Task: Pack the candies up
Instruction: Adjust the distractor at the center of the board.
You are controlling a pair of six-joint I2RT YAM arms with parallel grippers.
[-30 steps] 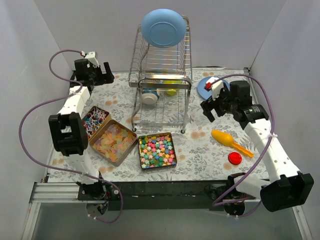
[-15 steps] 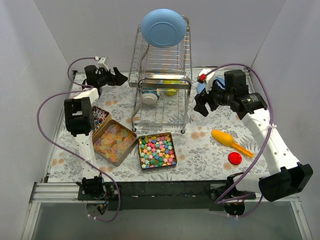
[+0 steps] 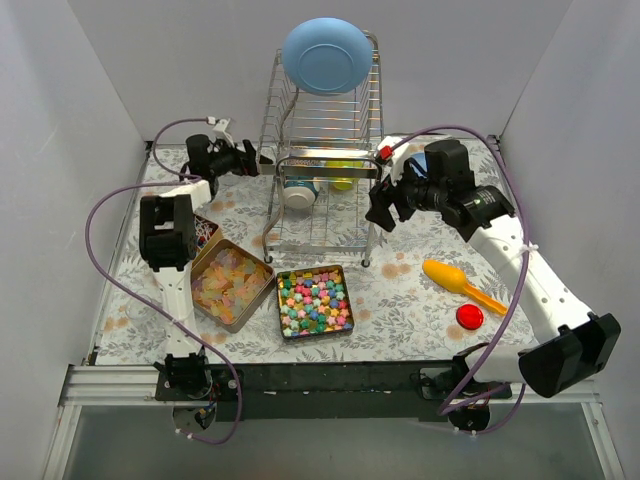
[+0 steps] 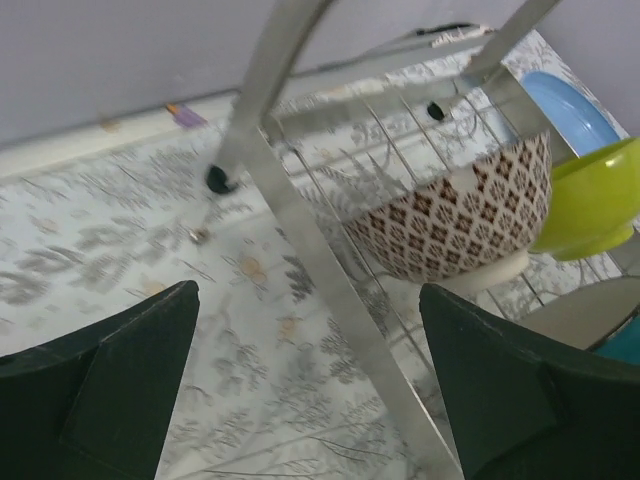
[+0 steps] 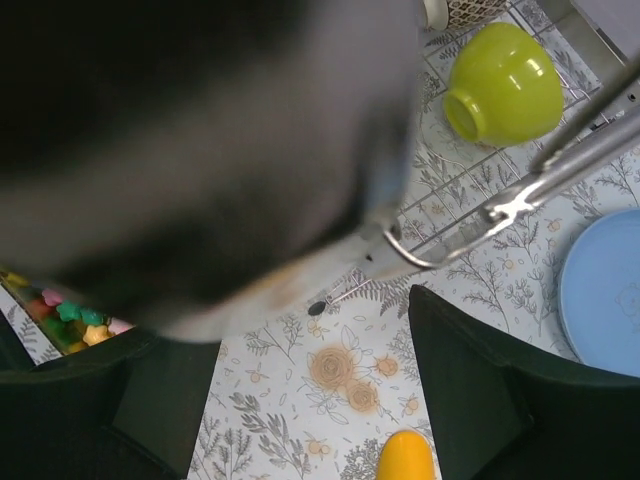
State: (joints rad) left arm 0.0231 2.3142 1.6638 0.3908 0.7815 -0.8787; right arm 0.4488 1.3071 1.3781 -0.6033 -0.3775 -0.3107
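The candies fill three open tins at the front left: bright mixed pieces (image 3: 314,302), pale orange-pink ones (image 3: 226,282), and red, white and blue ones (image 3: 197,234) partly hidden under the left arm. A few bright pieces also show in the right wrist view (image 5: 62,312). My left gripper (image 3: 260,160) is open and empty at the wire rack's left side, with a rack bar (image 4: 330,290) between its jaws (image 4: 310,385). My right gripper (image 3: 379,210) is open and empty at the rack's right leg, and it shows above the floral mat in the right wrist view (image 5: 310,400).
The wire dish rack (image 3: 325,190) stands mid-table, with a blue plate (image 3: 327,56) on top and a patterned bowl (image 4: 450,215) and a green bowl (image 5: 500,85) inside. An orange-yellow scoop (image 3: 462,281), a red lid (image 3: 469,316) and a blue plate (image 5: 605,295) lie to the right.
Both arms have swung inward to the rack: the left gripper moved right from the back left corner, the right gripper moved left. Both stay open and empty.
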